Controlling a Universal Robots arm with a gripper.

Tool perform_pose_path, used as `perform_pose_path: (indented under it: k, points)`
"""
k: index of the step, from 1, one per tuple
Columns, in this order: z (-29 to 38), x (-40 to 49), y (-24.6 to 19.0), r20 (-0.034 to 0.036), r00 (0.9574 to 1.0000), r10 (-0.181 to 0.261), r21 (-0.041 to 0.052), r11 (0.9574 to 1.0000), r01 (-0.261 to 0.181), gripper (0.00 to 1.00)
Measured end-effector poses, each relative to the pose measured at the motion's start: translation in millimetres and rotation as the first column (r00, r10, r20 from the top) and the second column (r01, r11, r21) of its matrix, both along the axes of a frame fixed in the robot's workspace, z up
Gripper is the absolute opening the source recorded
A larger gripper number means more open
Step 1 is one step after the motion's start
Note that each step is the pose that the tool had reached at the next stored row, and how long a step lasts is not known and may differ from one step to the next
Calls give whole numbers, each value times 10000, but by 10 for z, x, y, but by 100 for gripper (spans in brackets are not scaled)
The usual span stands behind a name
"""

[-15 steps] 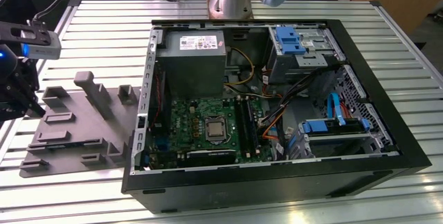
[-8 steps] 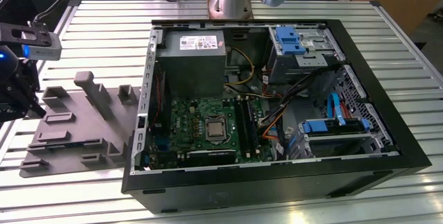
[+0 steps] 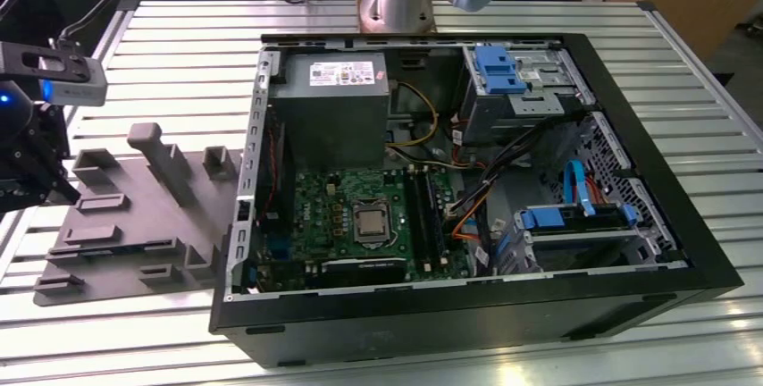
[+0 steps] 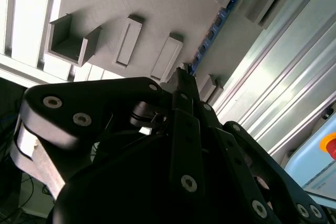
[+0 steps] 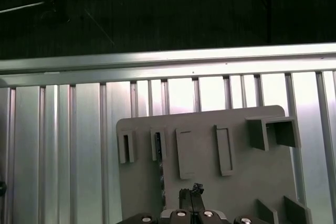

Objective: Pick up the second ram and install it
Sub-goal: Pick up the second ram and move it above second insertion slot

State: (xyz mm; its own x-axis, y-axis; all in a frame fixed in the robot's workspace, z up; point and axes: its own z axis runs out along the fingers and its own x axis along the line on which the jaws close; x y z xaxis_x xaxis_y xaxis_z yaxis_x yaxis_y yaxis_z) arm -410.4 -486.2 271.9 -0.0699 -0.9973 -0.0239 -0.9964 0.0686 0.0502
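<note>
Gripper [image 5: 191, 191], fingers pressed together and holding nothing, hovers over grey tray [image 5: 252, 171] just beside the second ram [image 4: 218, 22], which stands on edge in the tray; pickup not yet made, seating in motherboard slots [image 3: 420, 212] all left.

An open computer case [image 3: 477, 319] sits centre-right on the slatted table [image 3: 179, 37], with a grey tray [image 3: 120, 236] lower left and the gripper [image 3: 27, 172] at the left edge.

Raised blocks [image 3: 161, 158] stand close around the tool [image 5: 191, 190] over the grey tray [image 3: 143, 218].
</note>
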Motion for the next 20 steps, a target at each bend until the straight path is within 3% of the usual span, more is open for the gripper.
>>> perform_pose_path:
  k: [20]
  points:
    - [-54,0,-16,1,10000,0,1,10000,0,11]
